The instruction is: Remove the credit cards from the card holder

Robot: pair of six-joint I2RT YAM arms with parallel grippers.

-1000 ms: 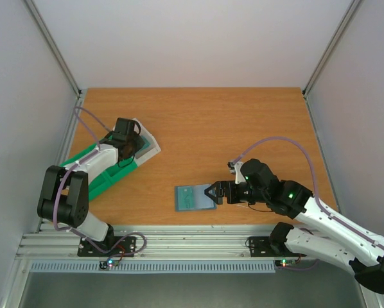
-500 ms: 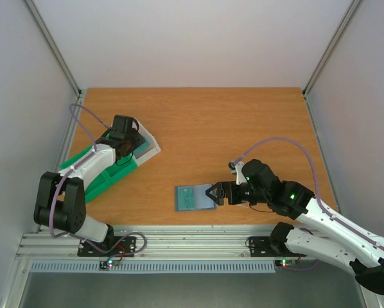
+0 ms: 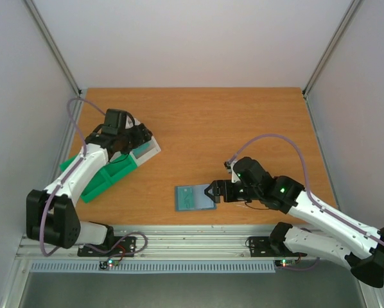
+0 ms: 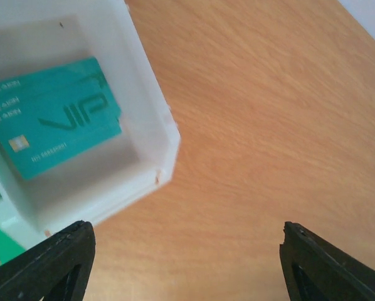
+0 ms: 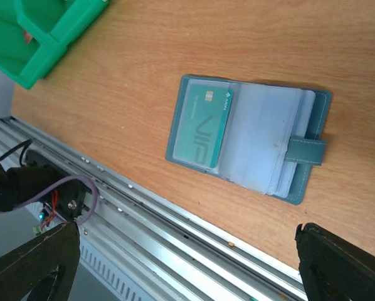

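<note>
Although parked just at the clasp edge of the card holder (image 3: 193, 197), holds nothing in the right gripper (image 3: 210, 193): jaws spread wide, much as a second ago. Finds the holder lying open and flat on the table (image 3: 243, 128), close to the front edge. Shows one teal VIP card (image 5: 203, 128) tucked in the left leaf, and a stack of clear sleeves under the tab clasp (image 5: 305, 150) on the other leaf. Cannot tell of any cards inside those sleeves.

Farther back and to the left, marks the real change. Spreads the left gripper (image 3: 133, 136) from nearly clenched to wide apart within the last second, and lifts it clear of the white box (image 4: 147, 94) at the far end of the green tray (image 3: 92, 183). Leaves a second teal VIP card (image 4: 56, 122) lying flat on the box floor, free of both fingers.

Reads as one card delivered and let go. Puts the job partway, with at least one card left in the holder. Calls next, most likely, for a pull on that remaining card, perhaps with the holder pinned down by one gripper. Warns of a thin card sitting tight in its sleeve and dragging the light holder along.
</note>
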